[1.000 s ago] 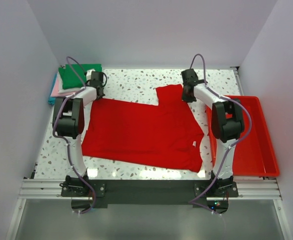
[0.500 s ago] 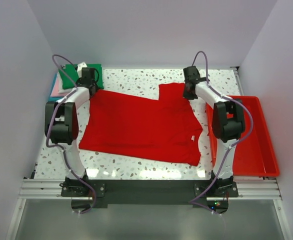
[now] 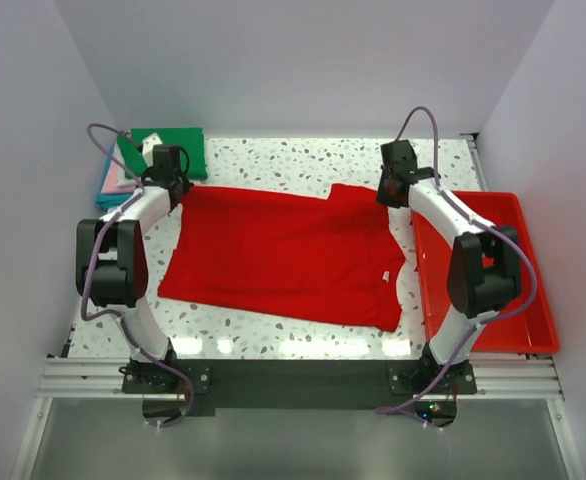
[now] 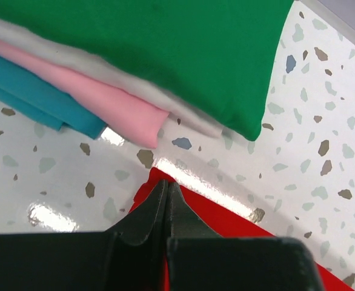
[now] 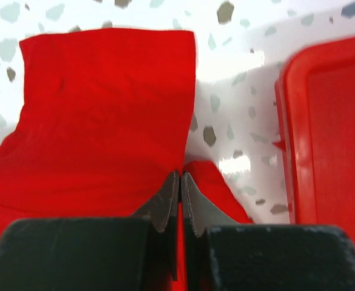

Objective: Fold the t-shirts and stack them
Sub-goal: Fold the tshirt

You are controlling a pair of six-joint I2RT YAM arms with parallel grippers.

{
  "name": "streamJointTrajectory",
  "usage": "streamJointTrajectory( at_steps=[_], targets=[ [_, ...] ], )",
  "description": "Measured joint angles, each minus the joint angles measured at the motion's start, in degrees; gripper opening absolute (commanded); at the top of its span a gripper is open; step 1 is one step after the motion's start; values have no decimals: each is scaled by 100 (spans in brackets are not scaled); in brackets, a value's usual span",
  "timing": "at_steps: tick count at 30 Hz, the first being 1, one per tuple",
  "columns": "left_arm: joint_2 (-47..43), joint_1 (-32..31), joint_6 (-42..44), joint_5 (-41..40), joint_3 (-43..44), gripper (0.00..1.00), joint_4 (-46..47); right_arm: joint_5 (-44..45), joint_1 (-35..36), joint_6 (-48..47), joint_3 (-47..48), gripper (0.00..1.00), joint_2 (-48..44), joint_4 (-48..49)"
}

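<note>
Left end effector [image 4: 167,188] and right end effector [image 5: 182,179] clamp the red shirt [image 3: 283,250]. Its far edge is now lifted off the table.

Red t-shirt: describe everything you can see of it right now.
The red t-shirt is plain bright red soft cloth, spread mostly flat on the speckled table, with a small white tag near its near-right edge. The left gripper is shut on its far-left corner, the right gripper on its far-right edge. It lies apart from the red tray.
</note>
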Motion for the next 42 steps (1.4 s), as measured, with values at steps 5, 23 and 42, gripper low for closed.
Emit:
streamJointTrajectory(
  at_steps=[5, 23, 42],
  targets=[
    [-544, 13, -264, -44, -424, 0, -26, -173, 2, 142, -837, 0, -708, 114],
    [-2494, 262, -1333, -151, -2852, 1, -188, -404, 492, 664, -2983, 14, -2623, 304],
    [-3147, 61, -1930, 299, -3604, 47, 365, -149, 494, 584, -1950, 55, -1565, 396]
  ],
)
